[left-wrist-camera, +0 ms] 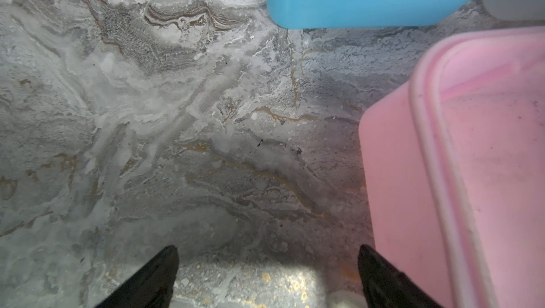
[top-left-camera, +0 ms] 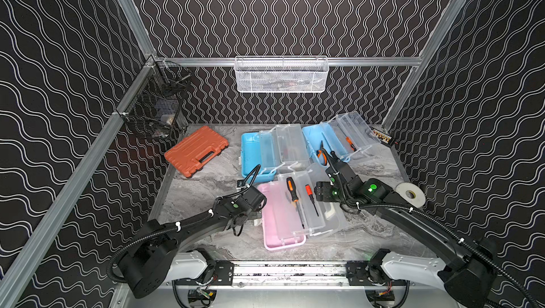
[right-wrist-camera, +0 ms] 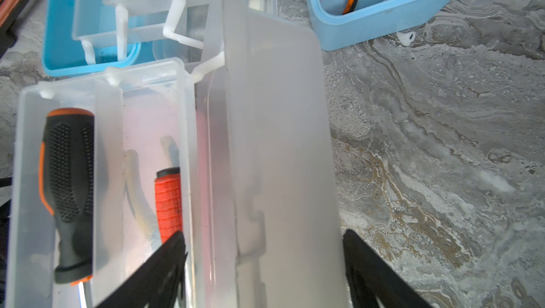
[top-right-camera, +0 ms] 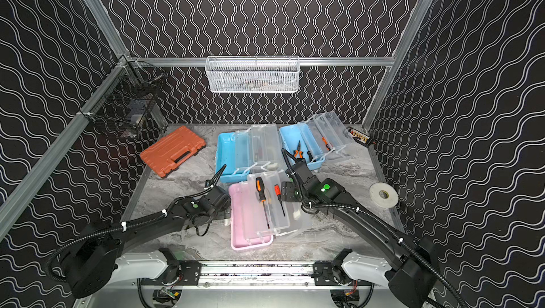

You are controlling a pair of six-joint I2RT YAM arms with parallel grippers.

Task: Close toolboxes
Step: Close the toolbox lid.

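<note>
Pink toolbox [top-left-camera: 267,221] lies open, long axis near-to-far; L gripper [left-wrist-camera: 267,247], R gripper [right-wrist-camera: 264,232] wide.

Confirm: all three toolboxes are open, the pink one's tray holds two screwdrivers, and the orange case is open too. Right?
Wrong on the orange case: both top views show it shut, lying flat. The rest stands: the pink toolbox and both blue toolboxes are open, and the pink one's tray holds two screwdrivers.

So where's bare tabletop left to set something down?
Bare marble lies between the orange case and the pink toolbox, and along the near edge in front of it. Crowded at the back: both blue toolboxes sit close together.
</note>
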